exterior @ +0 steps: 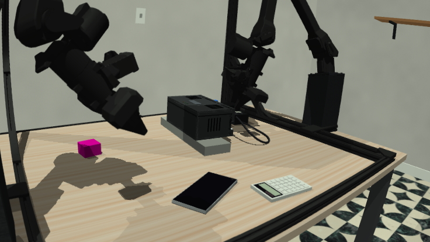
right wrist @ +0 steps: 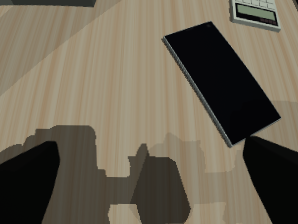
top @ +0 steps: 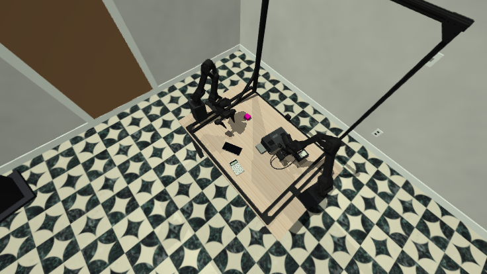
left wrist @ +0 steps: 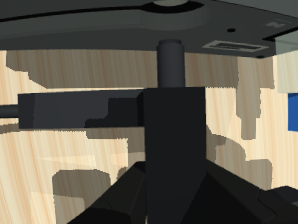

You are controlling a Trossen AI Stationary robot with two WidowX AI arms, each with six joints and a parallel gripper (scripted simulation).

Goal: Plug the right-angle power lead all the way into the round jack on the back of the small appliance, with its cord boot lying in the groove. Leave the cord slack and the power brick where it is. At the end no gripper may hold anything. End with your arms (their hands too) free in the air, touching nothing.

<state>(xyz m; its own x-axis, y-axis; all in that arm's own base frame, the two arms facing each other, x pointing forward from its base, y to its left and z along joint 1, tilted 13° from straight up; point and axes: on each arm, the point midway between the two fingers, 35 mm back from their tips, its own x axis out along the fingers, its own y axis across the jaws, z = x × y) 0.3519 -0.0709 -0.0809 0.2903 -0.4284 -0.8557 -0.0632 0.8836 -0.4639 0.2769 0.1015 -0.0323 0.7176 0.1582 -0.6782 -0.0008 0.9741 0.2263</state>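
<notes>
The black appliance [top: 276,139] [exterior: 211,127] [left wrist: 100,31] sits on a grey slab [top: 261,147] [exterior: 217,147]. My left gripper [left wrist: 171,169] is shut on the black right-angle plug [left wrist: 175,120]. The plug's round barrel [left wrist: 171,65] points at the appliance, its tip close to the lower edge in the left wrist view; I cannot tell whether it touches. The cord boot [left wrist: 65,111] sticks out to the left, with the cord [left wrist: 7,111] [top: 280,169] [exterior: 269,138] curving in a loop. The jack is not clearly seen. My right gripper [top: 228,122] [right wrist: 153,149] is open and empty above the table.
The power brick [top: 302,154] [exterior: 241,118] lies beside the appliance, near the left arm. A magenta block [top: 247,116] [exterior: 89,148], a black phone [top: 232,148] [exterior: 205,192] [right wrist: 222,82] and a white calculator [top: 236,167] [exterior: 281,187] [right wrist: 255,12] lie on the table. A dark frame surrounds it.
</notes>
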